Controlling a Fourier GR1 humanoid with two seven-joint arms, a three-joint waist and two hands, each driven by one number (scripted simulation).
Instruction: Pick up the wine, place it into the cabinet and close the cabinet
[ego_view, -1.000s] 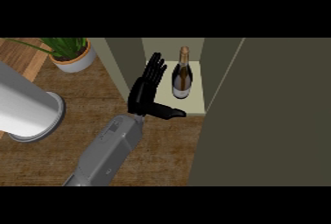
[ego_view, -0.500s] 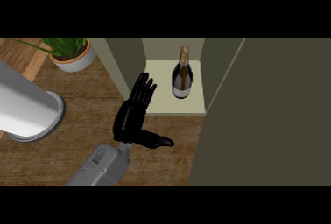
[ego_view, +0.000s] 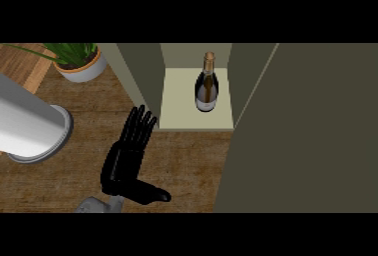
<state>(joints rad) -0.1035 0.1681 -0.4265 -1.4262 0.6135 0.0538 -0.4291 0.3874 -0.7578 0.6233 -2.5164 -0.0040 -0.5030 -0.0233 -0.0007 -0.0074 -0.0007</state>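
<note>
The wine (ego_view: 207, 90), a dark bottle with a gold neck, stands on the pale shelf inside the open cabinet (ego_view: 181, 114), near the shelf's middle right. Nothing touches it. My left hand (ego_view: 124, 160) lies over the wooden counter below and to the left of the cabinet's opening. It is open, with straight fingers pointing up toward the cabinet's left wall and the thumb sticking out to the right. The fingertips are clear of the shelf's front edge. The cabinet door (ego_view: 310, 140) stands open as a broad olive panel filling the right side. My right hand does not show.
A large grey cylinder (ego_view: 26, 125) stands on the counter at the left edge. A potted plant (ego_view: 80, 64) sits at the upper left beside the cabinet's side, with a lighter wooden board (ego_view: 18, 65) left of it.
My left hand has drawn back from the cabinet's opening, down and slightly left toward the lower edge. The bottle has stayed in place on the shelf and the door has not moved.
</note>
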